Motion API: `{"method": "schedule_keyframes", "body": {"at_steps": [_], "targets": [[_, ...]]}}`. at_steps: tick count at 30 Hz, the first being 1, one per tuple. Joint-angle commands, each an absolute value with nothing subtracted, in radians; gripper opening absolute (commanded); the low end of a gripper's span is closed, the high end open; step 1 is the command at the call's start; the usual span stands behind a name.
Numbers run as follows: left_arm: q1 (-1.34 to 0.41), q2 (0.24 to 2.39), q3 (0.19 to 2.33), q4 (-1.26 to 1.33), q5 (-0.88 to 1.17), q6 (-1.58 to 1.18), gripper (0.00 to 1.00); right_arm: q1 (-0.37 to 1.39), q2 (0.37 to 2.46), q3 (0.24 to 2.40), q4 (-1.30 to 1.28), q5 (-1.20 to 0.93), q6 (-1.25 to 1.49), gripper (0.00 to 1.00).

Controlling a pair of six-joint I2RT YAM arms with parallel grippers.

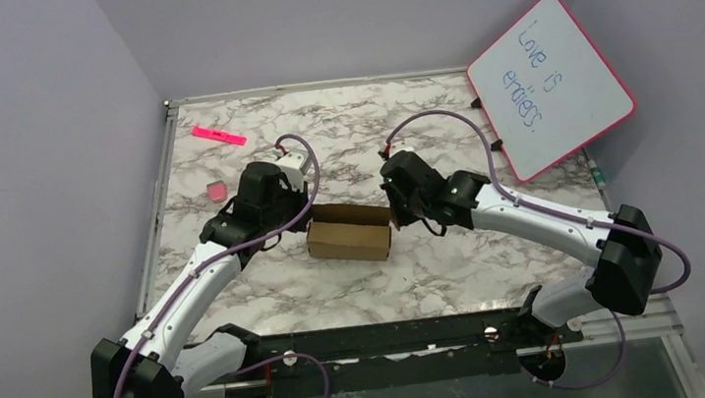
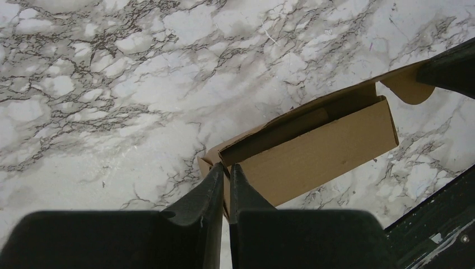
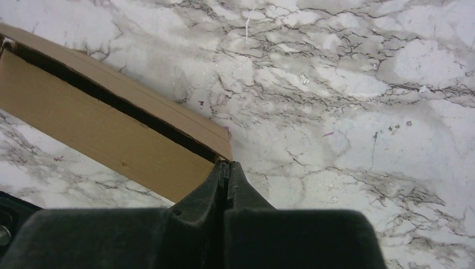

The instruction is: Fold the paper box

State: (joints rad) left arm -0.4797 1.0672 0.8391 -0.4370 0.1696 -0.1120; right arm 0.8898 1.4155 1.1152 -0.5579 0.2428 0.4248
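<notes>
the paper box (image 1: 350, 231) is lying on its long side at the middle of the marble bench (image 1: 455, 272), between the two arms, its lid gaping along a dark slit. the left hand (image 2: 224, 171) is pinching the box's left end edge, narrowed to a thin slit. the right hand (image 3: 225, 165) is pressing its fingers fully together, tips touching the right end corner; whether any cardboard is sitting between them is impossible to tell. a whiteboard (image 1: 549, 84) is leaning at the far right.
</notes>
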Motion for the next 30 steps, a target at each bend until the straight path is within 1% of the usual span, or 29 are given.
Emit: {"method": "schedule_keyframes", "body": {"at_steps": [1, 11, 23, 30], "targets": [[-0.507, 1.036, 0.828, -0.410, 0.172, -0.188, 0.06, 0.896, 1.441, 1.183, -0.579, 0.322, 0.535, 0.01], [-0.522, 1.028, 0.781, -0.351, 0.201, -0.259, 0.03, 0.896, 1.471, 1.221, -0.564, 0.392, 0.594, 0.01], [-0.523, 1.025, 0.747, -0.345, 0.202, -0.265, 0.03, 0.896, 1.440, 1.121, -0.529, 0.358, 0.675, 0.01], [-0.523, 1.030, 0.732, -0.346, 0.185, -0.270, 0.02, 0.896, 1.440, 1.110, -0.541, 0.353, 0.735, 0.01]]}}
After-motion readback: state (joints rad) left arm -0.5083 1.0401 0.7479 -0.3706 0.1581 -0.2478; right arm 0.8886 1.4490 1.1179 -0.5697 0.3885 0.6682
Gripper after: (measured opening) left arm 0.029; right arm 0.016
